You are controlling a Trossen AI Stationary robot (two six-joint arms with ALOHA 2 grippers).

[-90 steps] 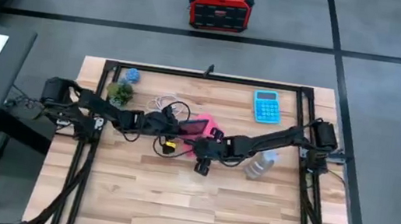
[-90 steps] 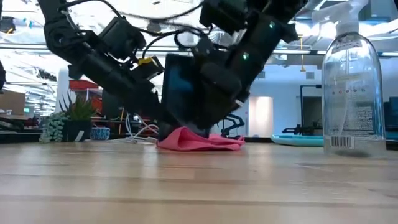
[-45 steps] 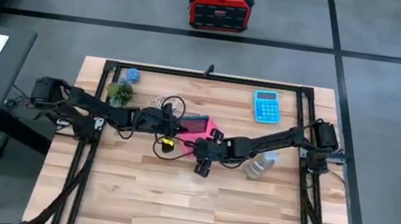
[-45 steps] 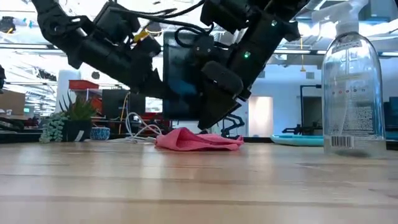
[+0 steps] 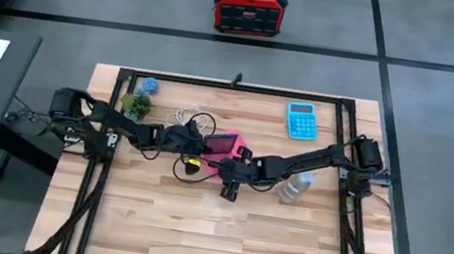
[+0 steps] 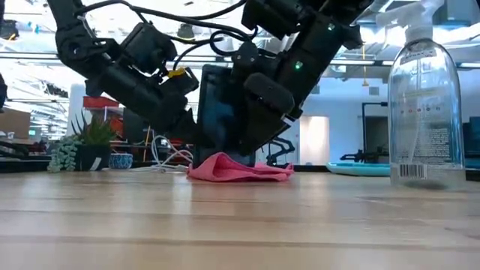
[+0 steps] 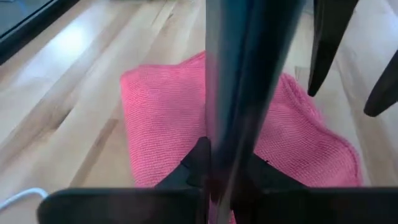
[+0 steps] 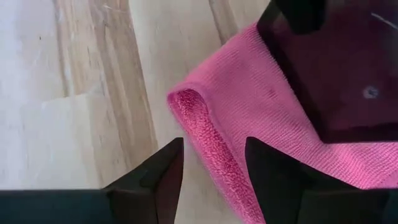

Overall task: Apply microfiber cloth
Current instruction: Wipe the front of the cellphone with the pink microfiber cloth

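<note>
Bright pink microfiber cloth (image 8: pixel 249 118), blue calculator (image 5: pixel 302 121)

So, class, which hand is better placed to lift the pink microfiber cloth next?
Right. The right hand hangs open astride the folded edge of the pink microfiber cloth; the left hand is shut on the dark flat tablet above it.

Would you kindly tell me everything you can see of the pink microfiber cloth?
The microfiber cloth is a bright pink, fine-ribbed soft fabric lying rumpled on the wooden table near its middle, one edge folded over into a thick roll. A dark tablet, held by the left gripper, stands above it. The right gripper, open, straddles the cloth's rolled edge.
</note>
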